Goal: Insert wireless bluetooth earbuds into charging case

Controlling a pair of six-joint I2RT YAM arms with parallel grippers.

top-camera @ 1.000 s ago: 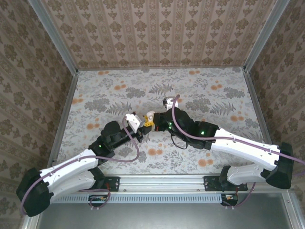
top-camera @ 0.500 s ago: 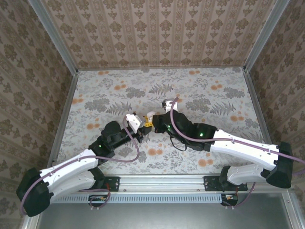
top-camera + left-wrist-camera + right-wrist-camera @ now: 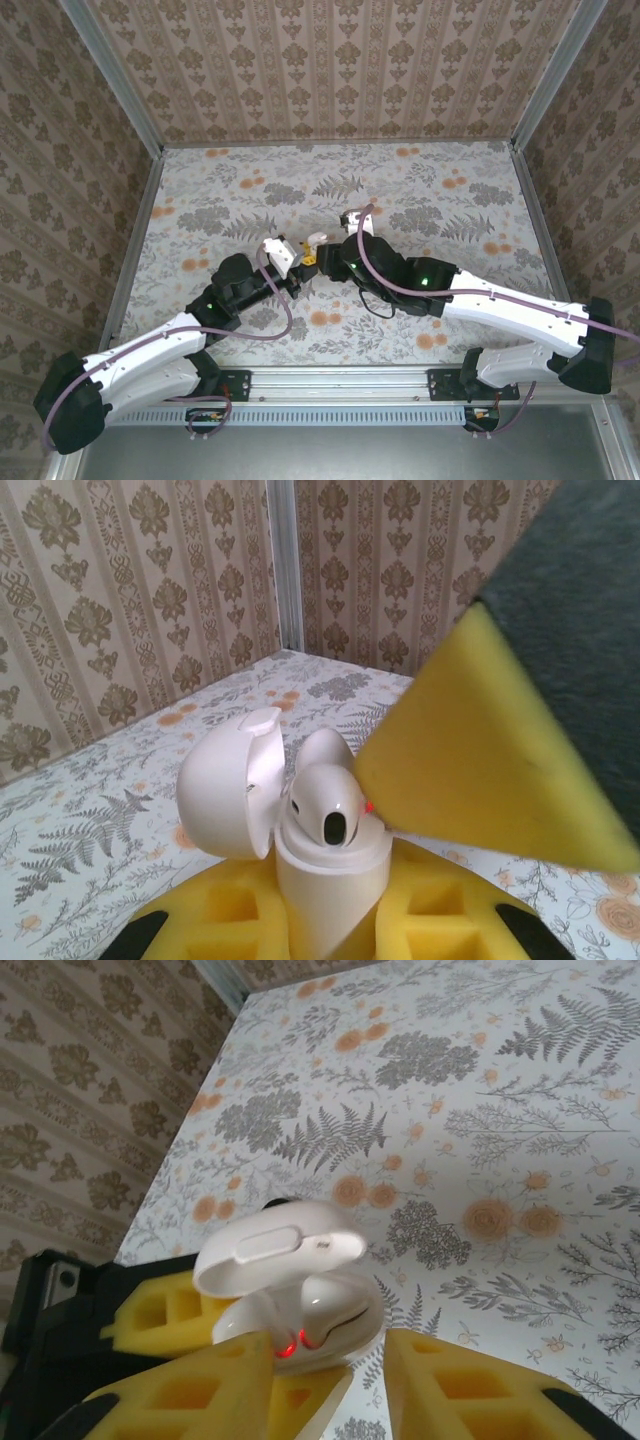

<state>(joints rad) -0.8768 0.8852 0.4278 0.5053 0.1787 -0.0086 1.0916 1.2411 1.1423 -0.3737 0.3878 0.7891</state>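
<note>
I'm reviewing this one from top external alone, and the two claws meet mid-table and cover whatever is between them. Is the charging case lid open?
Observer: Yes. On the left wrist view, the lid of the charging case is flipped open to one side.
Operator: What holds the case?
Observer: The left claw clamps the case's body between its yellow pads.
Operator: And the earbuds?
Observer: Two white earbuds sit in the case. I can't tell how fully they are seated.

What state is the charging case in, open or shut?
Open: the charging case has its lid flipped back, a white earbud showing inside.
</note>
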